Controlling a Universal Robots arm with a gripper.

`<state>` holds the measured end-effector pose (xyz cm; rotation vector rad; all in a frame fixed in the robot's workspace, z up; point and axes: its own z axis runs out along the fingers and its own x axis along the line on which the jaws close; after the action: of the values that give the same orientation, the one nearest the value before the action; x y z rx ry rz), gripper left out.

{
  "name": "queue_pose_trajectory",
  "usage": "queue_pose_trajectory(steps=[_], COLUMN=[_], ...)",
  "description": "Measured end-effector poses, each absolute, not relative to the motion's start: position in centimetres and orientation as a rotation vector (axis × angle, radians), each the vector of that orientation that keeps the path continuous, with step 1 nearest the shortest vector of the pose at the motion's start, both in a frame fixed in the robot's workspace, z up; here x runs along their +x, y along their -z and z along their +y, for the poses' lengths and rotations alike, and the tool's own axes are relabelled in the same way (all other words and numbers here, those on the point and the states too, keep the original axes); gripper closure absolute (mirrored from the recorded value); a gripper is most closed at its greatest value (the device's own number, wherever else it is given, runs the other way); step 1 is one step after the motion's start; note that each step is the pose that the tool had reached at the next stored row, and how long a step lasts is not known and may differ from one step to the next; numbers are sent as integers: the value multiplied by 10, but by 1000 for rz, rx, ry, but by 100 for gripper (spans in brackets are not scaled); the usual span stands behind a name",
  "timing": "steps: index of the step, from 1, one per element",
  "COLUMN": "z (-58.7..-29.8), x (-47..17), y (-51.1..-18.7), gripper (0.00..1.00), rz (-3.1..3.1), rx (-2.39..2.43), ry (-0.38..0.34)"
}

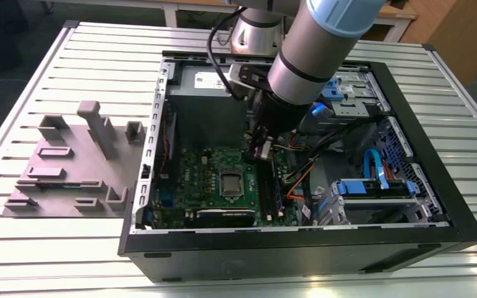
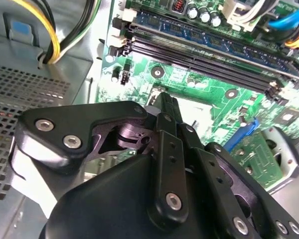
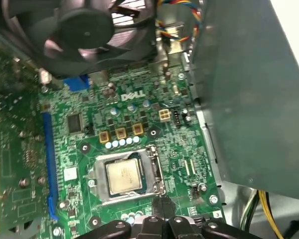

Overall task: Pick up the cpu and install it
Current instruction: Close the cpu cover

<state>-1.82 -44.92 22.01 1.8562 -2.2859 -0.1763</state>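
Observation:
The cpu [image 3: 123, 178], a small silvery square chip, lies flat in the socket frame of the green motherboard [image 3: 84, 149]; in the exterior view the cpu [image 1: 231, 182] shows as a pale square mid-board. My gripper [image 1: 260, 153] hangs inside the open computer case just above the board, a little off the socket's edge on the side toward the grey power box. Its black fingertips [image 3: 160, 205] are pressed together with nothing between them, and they stand apart from the chip. In the second wrist view the gripper [image 2: 166, 101] points down at the board beside the memory slots [image 2: 204, 52].
The case walls [image 1: 151, 155] ring the board. A black fan [image 3: 84, 27] sits beyond the socket, the grey power box [image 3: 254, 99] beside it. Yellow and black cables [image 2: 55, 35], blue drive cables [image 1: 375, 164] and a grey fixture [image 1: 72, 161] at the exterior view's left lie nearby.

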Motion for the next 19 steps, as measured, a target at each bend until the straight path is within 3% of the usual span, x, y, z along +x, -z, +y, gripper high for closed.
queue_pose_trajectory(steps=[19], z=[-449], x=[-21], y=[-231], gripper=[90], rz=[-2278], rx=[1886], ry=[153])
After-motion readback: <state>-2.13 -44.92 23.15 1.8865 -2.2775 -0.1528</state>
